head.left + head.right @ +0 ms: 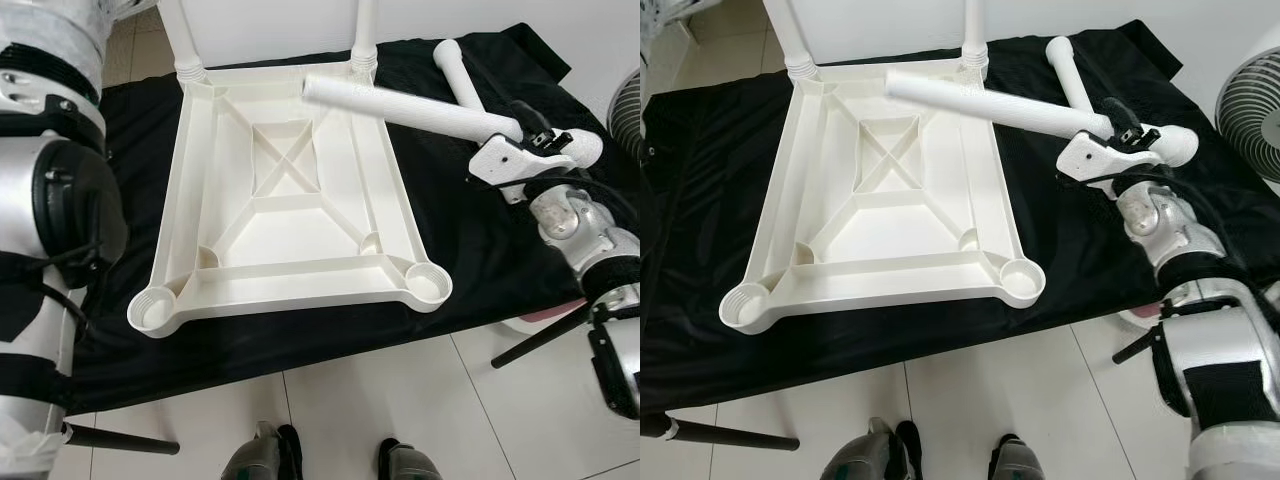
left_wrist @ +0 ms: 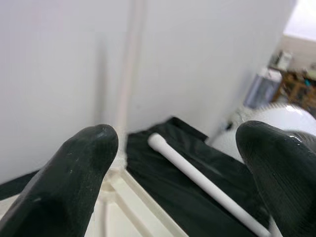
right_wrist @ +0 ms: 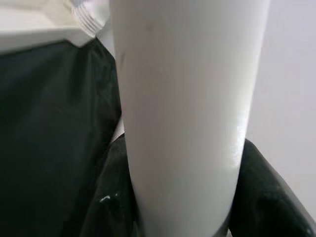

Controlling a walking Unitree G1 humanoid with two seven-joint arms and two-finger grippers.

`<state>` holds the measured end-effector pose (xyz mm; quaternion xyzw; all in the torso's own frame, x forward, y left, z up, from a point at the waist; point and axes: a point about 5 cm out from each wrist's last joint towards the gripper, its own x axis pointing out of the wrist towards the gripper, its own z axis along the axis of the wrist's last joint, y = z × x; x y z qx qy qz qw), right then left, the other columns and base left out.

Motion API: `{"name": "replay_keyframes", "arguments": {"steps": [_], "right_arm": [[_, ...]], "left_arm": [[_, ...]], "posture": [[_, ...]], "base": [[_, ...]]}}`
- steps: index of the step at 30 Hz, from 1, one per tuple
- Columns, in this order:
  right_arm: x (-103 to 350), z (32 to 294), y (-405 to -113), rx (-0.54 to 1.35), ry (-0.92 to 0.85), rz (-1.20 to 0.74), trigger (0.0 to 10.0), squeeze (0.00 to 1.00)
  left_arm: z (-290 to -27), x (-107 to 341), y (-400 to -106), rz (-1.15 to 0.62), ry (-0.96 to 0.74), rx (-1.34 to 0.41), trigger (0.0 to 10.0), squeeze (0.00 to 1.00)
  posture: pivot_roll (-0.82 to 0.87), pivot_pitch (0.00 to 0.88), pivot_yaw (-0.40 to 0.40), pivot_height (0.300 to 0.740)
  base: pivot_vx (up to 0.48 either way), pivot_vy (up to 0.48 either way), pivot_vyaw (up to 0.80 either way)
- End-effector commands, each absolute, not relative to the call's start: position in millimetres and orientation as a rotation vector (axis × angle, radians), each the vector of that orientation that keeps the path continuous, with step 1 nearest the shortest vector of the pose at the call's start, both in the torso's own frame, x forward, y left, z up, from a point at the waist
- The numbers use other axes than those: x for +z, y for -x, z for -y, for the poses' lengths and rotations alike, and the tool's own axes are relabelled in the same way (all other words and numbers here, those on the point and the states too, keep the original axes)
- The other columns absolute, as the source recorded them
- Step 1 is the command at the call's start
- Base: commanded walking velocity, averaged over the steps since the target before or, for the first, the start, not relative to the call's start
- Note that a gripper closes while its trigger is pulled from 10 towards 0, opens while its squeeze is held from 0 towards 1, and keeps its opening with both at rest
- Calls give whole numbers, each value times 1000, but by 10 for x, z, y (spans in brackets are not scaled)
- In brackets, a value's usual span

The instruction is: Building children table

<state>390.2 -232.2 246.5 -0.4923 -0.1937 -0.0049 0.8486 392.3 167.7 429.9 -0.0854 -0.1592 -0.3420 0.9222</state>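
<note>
Upturned white tabletop (image 1: 290,190) on black cloth (image 1: 470,250), right gripper (image 1: 1118,128) clamped on a loose leg (image 1: 990,105) — lifted over the tabletop's far corner, left gripper (image 2: 173,173) fingers apart.

The right gripper (image 1: 1118,128) is closed round a white table leg (image 1: 990,103) that slants out beyond its fingers over the right edge of the upturned tabletop (image 1: 880,200), barring any pass straight ahead of it; a second loose leg (image 1: 1070,72) lies on the black cloth (image 1: 1080,240) just beyond it, and a fan (image 1: 1250,100) stands close on its outer side. Nearer the robot than this gripper the cloth lies bare, and the two near corner sockets (image 1: 1021,282) stand unblocked from above. Ahead of the left gripper (image 2: 177,163), whose fingers (image 2: 74,177) are spread, two legs (image 1: 185,35) stand upright in the far corners before a wall.
</note>
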Motion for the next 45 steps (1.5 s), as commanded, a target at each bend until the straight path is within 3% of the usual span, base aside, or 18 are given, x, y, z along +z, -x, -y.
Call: {"name": "replay_keyframes", "arguments": {"steps": [1, 6, 9, 10, 11, 16, 24, 39, 45], "right_arm": [[2506, 2300, -3901, -18, 956, 423, 10000, 0], [2574, 2276, -3904, -32, 846, 445, 10000, 0], [2899, 2196, -3922, -58, 598, 518, 10000, 0], [2899, 2196, -3922, -58, 598, 518, 10000, 0], [3060, 2138, -3946, -50, 446, 530, 10000, 0], [3130, 2047, -3969, -30, 300, 523, 10000, 0], [3057, 1744, -3928, 65, 117, 507, 10000, 0], [2872, 1679, -3853, 51, 28, 457, 10000, 0], [2684, 1638, -3716, 103, -104, 433, 10000, 0]], "left_arm": [[-1808, 4188, -3982, 308, 204, -585, 10000, 0], [-1870, 4016, -4036, 277, 229, -532, 10000, 0], [-1905, 3738, -4108, 227, 267, -448, 10000, 0], [-1905, 3738, -4108, 227, 267, -448, 10000, 0], [-1858, 3622, -4136, 214, 251, -419, 10000, 0], [-1766, 3505, -4156, 216, 262, -402, 10000, 0], [-1449, 3290, -4147, 216, 276, -412, 10000, 0], [-1178, 3041, -4021, 254, 195, -413, 10000, 0], [-1094, 2741, -3835, 318, 164, -340, 10000, 0]], "posture": [[-68, 119, 72, 740], [-72, 126, 70, 740], [-73, 135, 70, 740], [-73, 135, 70, 740], [-75, 138, 67, 740], [-65, 131, 64, 740], [-52, 118, 58, 740], [-55, 108, 66, 740], [-60, 100, 67, 740]], "base": [[0, 0, 0], [0, 0, 0], [0, 0, 0], [0, 0, 0], [0, 0, 0], [0, 0, 0], [0, 0, 0], [0, 0, 0], [0, 0, 0]]}}
